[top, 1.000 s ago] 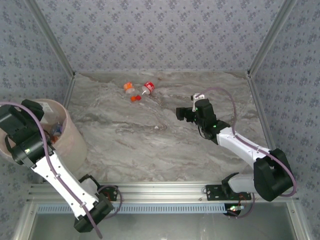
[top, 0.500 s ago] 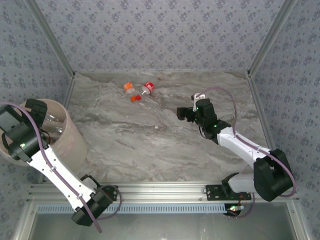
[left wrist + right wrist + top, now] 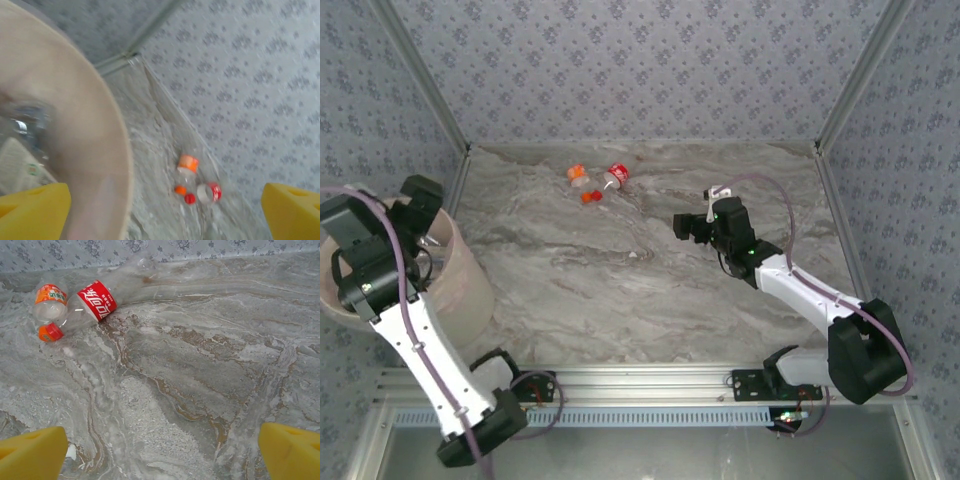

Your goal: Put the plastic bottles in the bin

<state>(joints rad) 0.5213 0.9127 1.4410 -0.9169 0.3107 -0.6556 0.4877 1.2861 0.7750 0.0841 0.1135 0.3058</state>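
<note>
Shifting sideways from where it was a second ago, high over the bin [image 3: 470,285], the left gripper [image 3: 420,198] is now hanging over the bin's far rim. Its jaws are standing wide with nothing between them, as the left wrist view shows. I judge that it is coming off a drop, so one more bottle is counting as delivered. Inside the bin, blurred clear plastic [image 3: 25,122] is lying against the pale wall; how many bottles it is cannot be told.

The right gripper [image 3: 682,226] is staying where it was, hovering over the middle of the marbled table [image 3: 620,290], jaws fully apart and empty.

Two bottles are waiting by the back wall, well apart from both grippers and the bin. A red-labelled bottle [image 3: 97,300] is lying on its side, clear and crumpled, its neck pointing toward the near left. An orange-labelled bottle [image 3: 50,302] is sitting just beside it, touching or nearly so. These two are probably the remaining work, and the right gripper is facing them.
</note>
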